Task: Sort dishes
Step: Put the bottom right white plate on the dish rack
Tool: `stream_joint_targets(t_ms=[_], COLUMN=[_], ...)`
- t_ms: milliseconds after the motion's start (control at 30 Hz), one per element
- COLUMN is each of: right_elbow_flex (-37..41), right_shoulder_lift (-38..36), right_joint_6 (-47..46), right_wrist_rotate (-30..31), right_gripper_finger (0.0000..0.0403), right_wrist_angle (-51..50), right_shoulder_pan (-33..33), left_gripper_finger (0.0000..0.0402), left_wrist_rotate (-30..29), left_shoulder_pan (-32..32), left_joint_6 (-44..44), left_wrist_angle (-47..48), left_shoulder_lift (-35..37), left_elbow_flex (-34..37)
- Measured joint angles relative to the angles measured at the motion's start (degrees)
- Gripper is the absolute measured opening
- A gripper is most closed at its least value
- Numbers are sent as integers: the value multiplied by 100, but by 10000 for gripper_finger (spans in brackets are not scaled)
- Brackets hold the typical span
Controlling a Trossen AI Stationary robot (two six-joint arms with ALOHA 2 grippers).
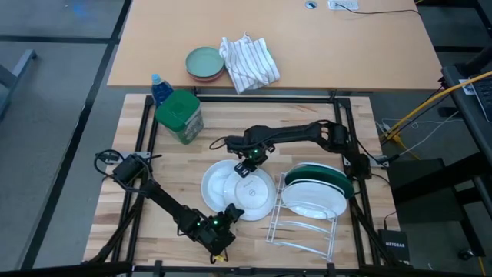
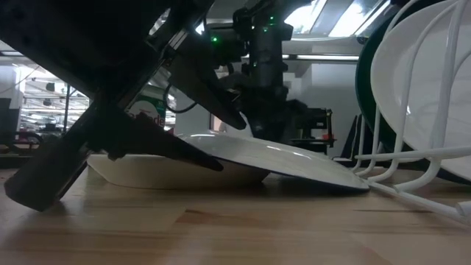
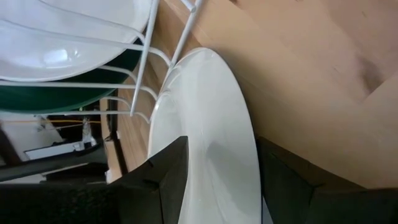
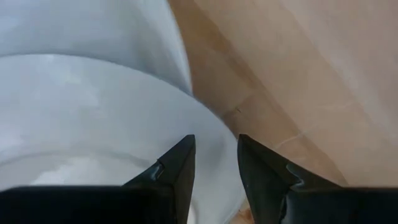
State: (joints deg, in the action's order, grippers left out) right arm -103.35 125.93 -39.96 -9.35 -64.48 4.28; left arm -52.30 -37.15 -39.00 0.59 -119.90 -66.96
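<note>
Two white plates lie overlapped mid-table. The larger one (image 1: 250, 192) is tilted, partly on the smaller one (image 1: 215, 183), with its right edge on the wood beside the wire rack (image 1: 304, 227). In the rack a dark green plate (image 1: 342, 178) and a white plate (image 1: 311, 201) stand on edge. My left gripper (image 1: 228, 221) is open around the larger plate's near rim. My right gripper (image 1: 247, 166) hangs open, pointing down just above the plates' far rims (image 4: 124, 112), with nothing between its fingers. My left gripper has the larger white plate's near rim (image 3: 211, 155) between its two fingers (image 3: 165, 180), one over the plate and one under it. It comes in from the table's near left, slanting downward. The plate stays tilted, its right edge (image 2: 353, 184) on the table and its left part over the smaller plate (image 2: 147, 173).
A green-lidded jar (image 1: 181, 115) and a blue-capped bottle (image 1: 159, 86) stand at the table's far left. On the farther desk lie a pale green dish (image 1: 204, 63) and a striped cloth (image 1: 250, 61). The rack's near slots (image 1: 296, 231) hold nothing.
</note>
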Motion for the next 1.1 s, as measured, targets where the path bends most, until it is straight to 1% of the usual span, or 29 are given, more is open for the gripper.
stream_joint_targets(t_ms=[133,300,367,600,800,933,1000,1100], right_elbow_flex=[0,-7,-7,-7,-4,-2,2,2], right_shoulder_lift=[-1,-11,-13,-17,-14,-2,2,2], right_joint_6=[123,135,135,135,148,185,187,190], right_wrist_rotate=[-59,-144,-165,-206,-473,-671,-635,-612], right_gripper_finger=[127,126,126,126,126,126,126,127], right_wrist_angle=[-24,-27,-27,-40,0,71,61,73], right_shoulder_pan=[-107,-244,-300,-381,-398,-411,-411,-407], left_gripper_finger=[170,170,170,170,170,170,170,156], left_wrist_rotate=[-232,-298,-418,-1012,-1878,-1925,-1923,-1910], left_shoulder_pan=[-9,-9,-9,-26,-52,-39,-42,-46], left_joint_6=[-5,-37,-58,-92,-117,-131,-130,-91], left_wrist_angle=[-9,-8,-11,-19,38,43,50,31], left_shoulder_lift=[-7,-7,-10,-26,-46,-46,-46,-46], left_elbow_flex=[0,0,0,6,26,26,26,23])
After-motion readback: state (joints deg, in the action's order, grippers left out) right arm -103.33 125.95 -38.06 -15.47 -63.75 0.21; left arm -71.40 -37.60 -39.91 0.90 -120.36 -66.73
